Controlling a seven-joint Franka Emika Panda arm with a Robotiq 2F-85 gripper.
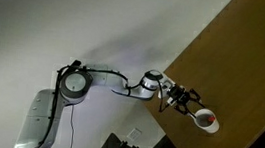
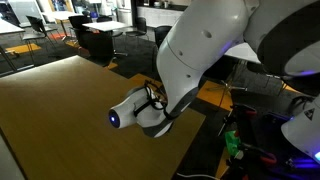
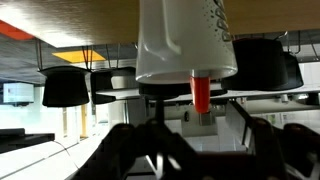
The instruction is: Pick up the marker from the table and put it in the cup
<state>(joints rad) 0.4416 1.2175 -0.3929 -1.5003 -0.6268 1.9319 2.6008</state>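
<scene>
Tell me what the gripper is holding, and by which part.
Nothing: the marker stands at the mouth of the cup, red end toward the gripper, and the jaws are apart.

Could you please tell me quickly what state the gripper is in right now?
Gripper: looks open, jaws apart, holding nothing; the marker sticks out at the rim of the cup.
</scene>
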